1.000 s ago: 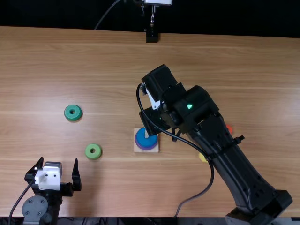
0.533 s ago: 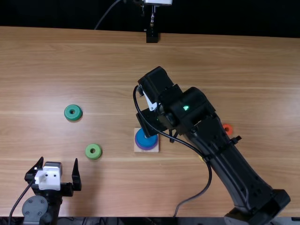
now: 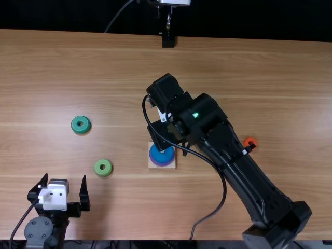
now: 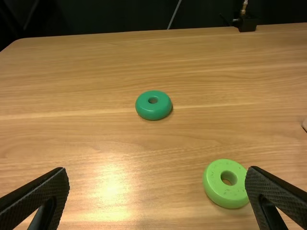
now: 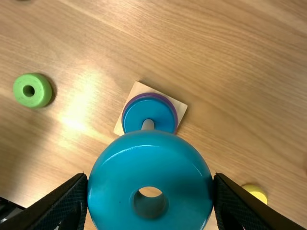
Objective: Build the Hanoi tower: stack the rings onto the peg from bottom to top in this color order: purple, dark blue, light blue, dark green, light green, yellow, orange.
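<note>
Right gripper (image 3: pixel 162 136): jaws clenched on the light blue ring (image 5: pixel 148 165), raised near the peg (image 5: pixel 148 125).
Peg stack: purple ring (image 5: pixel 154 95) under dark blue ring (image 5: pixel 139 112), below the right jaws.
Left gripper (image 3: pixel 65 176): jaws released, spread wide.
Green rings: light green ring (image 3: pixel 98 168) near the left jaws, dark green ring (image 3: pixel 75 125) farther out.
Orange ring (image 3: pixel 249 140): on the counter (image 3: pixel 270 83), well apart from the right jaws.

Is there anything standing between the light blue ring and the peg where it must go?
Nothing visible stands between the light blue ring, held in the right gripper, and the peg. The dark blue ring sits lower around the peg; the light green ring and yellow ring lie off to the sides.
</note>
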Controlling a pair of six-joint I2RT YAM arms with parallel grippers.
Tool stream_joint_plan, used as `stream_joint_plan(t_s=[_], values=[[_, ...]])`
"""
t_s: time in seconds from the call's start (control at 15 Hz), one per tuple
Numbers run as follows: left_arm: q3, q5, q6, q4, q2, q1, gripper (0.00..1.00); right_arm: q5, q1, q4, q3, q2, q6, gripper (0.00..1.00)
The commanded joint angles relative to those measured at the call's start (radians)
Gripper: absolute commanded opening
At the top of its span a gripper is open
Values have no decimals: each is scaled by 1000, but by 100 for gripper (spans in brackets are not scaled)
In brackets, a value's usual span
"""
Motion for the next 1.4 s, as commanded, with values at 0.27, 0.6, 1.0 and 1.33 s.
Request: stream_joint_plan(t_s=[0.27, 0.6, 1.0, 1.33], values=[[-111, -9, -8, -50, -11, -2, 100, 1, 23, 5, 31, 18, 6, 0], [-111, -9, -8, -50, -11, -2, 100, 3, 24, 5, 22, 46, 6, 0], [-111, -9, -8, -50, -11, -2, 100, 3, 26, 5, 24, 63, 8, 88], [-111, -9, -8, -50, -11, -2, 100, 5, 24, 16, 56, 61, 8, 100]])
